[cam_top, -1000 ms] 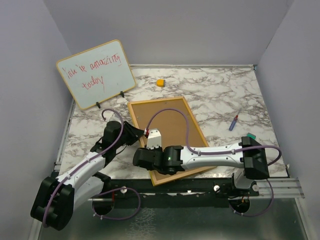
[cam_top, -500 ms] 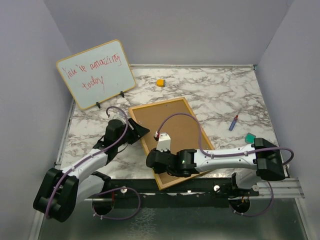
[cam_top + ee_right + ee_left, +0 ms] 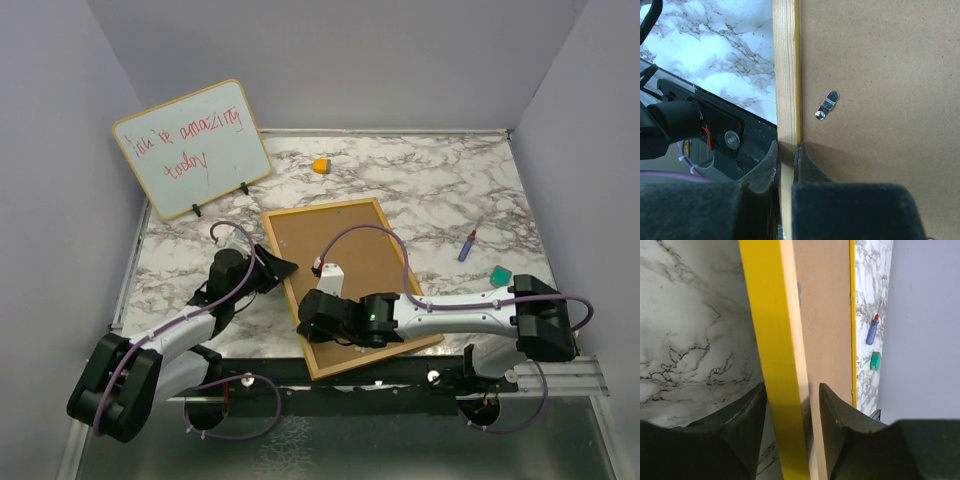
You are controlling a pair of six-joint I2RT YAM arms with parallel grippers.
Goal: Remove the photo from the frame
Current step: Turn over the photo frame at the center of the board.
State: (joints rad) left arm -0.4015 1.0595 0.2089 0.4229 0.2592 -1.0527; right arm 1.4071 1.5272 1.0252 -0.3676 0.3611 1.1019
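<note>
The frame (image 3: 365, 250) lies back up on the marble table, brown board showing, its near edge over the table's front edge. The photo is hidden under the board. My left gripper (image 3: 288, 266) is at the frame's left edge; in the left wrist view the jaws (image 3: 792, 390) stand either side of the yellow border (image 3: 765, 315), part open. My right gripper (image 3: 312, 322) is shut on the near-left edge; in the right wrist view (image 3: 786, 150) the pads pinch the wooden rim (image 3: 785, 75). A small metal clip (image 3: 827, 105) sits on the board just ahead.
A whiteboard (image 3: 190, 148) with red handwriting stands at the back left. A yellow block (image 3: 320, 165) lies at the back, a blue and red marker (image 3: 467, 245) and a green block (image 3: 500, 273) to the right. Walls close in on three sides.
The frame has turned and slid a little to the right with both grippers on its left edge. The right gripper has moved nearer the front edge; the green block, earlier partly hidden by the arm, now shows more fully.
</note>
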